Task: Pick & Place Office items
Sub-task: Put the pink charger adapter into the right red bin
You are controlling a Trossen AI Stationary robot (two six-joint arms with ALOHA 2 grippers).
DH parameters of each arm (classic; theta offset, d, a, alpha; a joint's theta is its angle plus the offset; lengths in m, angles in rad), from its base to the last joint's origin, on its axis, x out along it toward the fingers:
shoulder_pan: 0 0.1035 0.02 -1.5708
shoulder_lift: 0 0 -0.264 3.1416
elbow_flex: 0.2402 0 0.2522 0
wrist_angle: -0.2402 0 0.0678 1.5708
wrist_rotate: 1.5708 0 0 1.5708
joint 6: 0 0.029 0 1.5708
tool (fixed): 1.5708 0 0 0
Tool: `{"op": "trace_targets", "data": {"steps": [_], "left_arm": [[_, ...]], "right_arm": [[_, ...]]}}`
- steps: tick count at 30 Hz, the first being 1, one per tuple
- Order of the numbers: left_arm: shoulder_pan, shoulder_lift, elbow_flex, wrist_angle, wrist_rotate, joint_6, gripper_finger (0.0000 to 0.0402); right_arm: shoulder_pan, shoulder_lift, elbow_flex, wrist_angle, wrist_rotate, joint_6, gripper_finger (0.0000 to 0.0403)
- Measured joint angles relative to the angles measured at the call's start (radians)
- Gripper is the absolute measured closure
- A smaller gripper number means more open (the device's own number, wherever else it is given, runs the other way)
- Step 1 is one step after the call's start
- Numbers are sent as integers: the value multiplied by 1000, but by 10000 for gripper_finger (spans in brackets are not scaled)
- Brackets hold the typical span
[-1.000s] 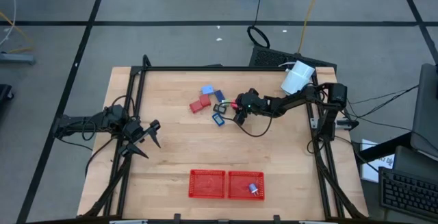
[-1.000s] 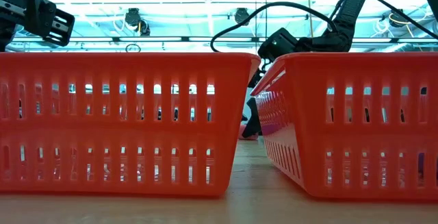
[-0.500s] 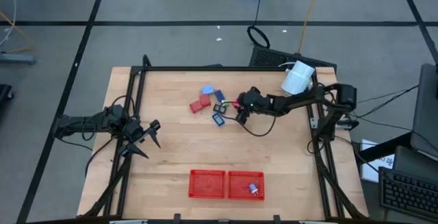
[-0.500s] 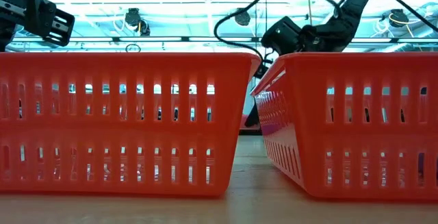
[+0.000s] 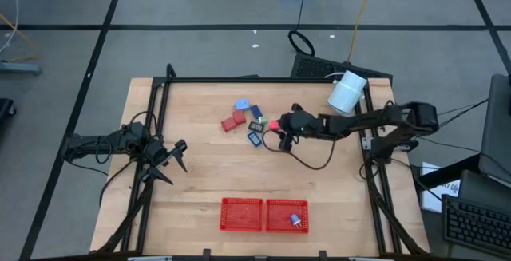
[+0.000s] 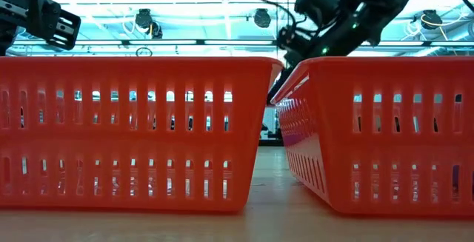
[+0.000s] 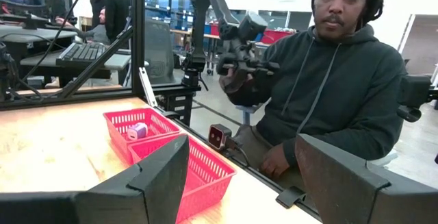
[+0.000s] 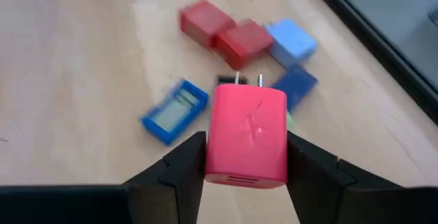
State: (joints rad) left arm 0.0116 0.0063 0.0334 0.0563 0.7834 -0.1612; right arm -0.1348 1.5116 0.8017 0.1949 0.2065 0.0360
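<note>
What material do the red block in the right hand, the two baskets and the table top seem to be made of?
Red block: likely hard plastic, smooth with a soft sheen, scratched on its face; two metal-looking prongs at one end.
Red baskets: probably moulded plastic, given the thin slotted walls and their even colour.
Table top: looks like light wood with visible grain, matte.

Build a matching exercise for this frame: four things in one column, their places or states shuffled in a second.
Things:
1. red charger
2. purple item
3. left end effector
4. white cylinder

Places or states:
A. open, at the table's left edge
B. in the right-hand tray
C. at the table's far right corner
D. held in the right end effector

Pairs: 1-D, 2-B, 3-A, 4-C
</note>
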Motion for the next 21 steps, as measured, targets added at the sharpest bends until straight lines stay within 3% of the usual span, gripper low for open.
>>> {"op": "trace_targets", "data": {"steps": [21], "left_arm": [[0,0,0,0,0,0,131]], "right_arm": [[294,-92,0,-21,2,59,236]]}}
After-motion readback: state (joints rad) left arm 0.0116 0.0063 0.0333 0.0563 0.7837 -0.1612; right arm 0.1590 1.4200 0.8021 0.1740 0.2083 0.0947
